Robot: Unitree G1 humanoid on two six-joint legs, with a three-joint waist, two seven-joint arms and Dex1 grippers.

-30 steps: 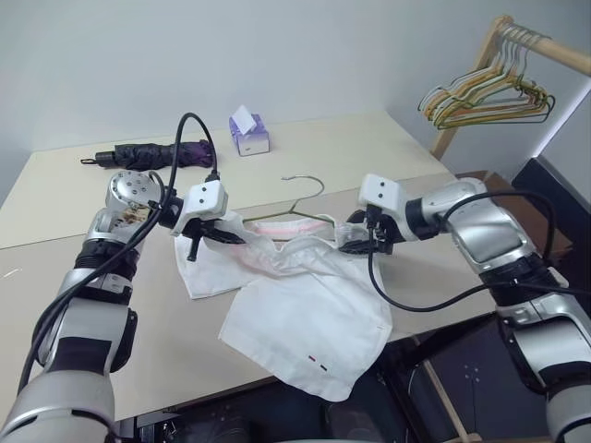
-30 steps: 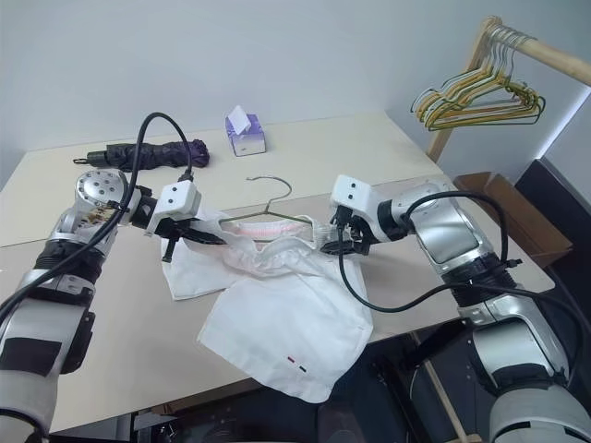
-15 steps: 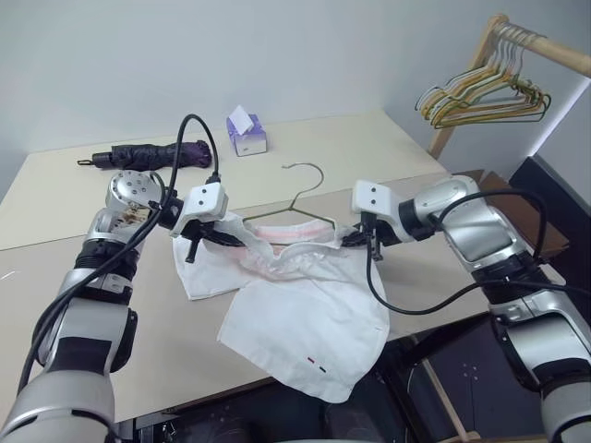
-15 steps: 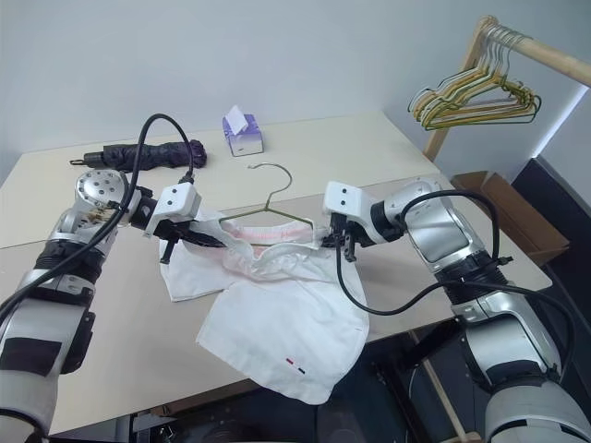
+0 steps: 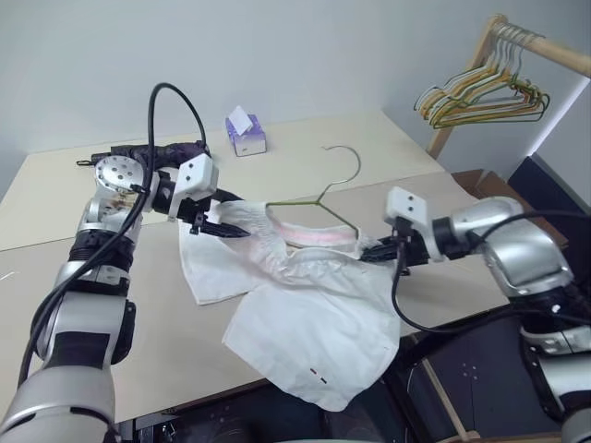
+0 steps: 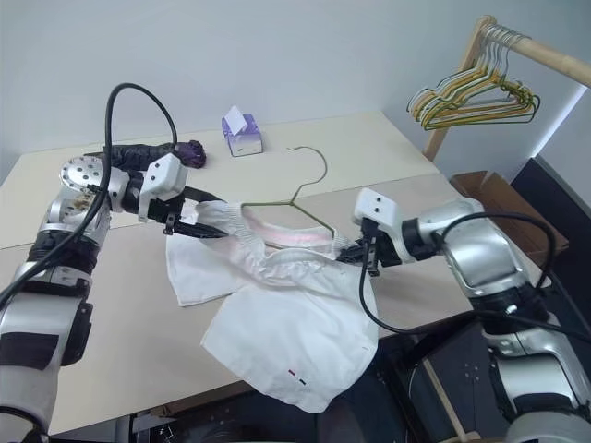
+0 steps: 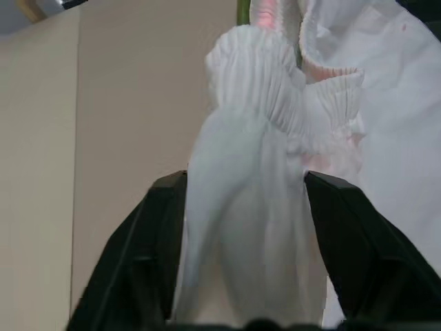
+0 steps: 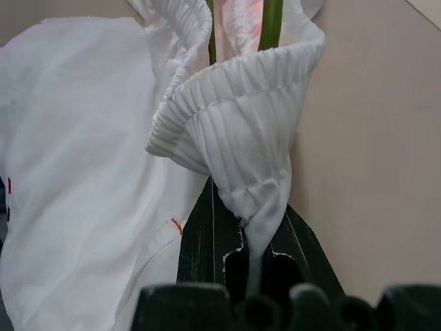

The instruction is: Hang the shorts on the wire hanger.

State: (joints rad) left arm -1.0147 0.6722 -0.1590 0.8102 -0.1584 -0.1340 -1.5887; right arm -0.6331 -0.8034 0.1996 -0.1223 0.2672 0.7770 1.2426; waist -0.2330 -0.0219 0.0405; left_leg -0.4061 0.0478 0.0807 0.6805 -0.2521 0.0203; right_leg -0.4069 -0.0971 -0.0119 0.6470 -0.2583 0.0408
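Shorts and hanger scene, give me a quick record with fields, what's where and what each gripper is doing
shorts: white, waistband raised at both ends, legs draped on the table and over its near edge
wire hanger: tilted, lower part inside the waistband, hook up and free
left gripper: fingers spread, waistband cloth between them
right gripper: shut on the waistband's other end
table: beige; holds a purple tissue box and a dark folded umbrella at the back
rack: wooden, with bunched hangers
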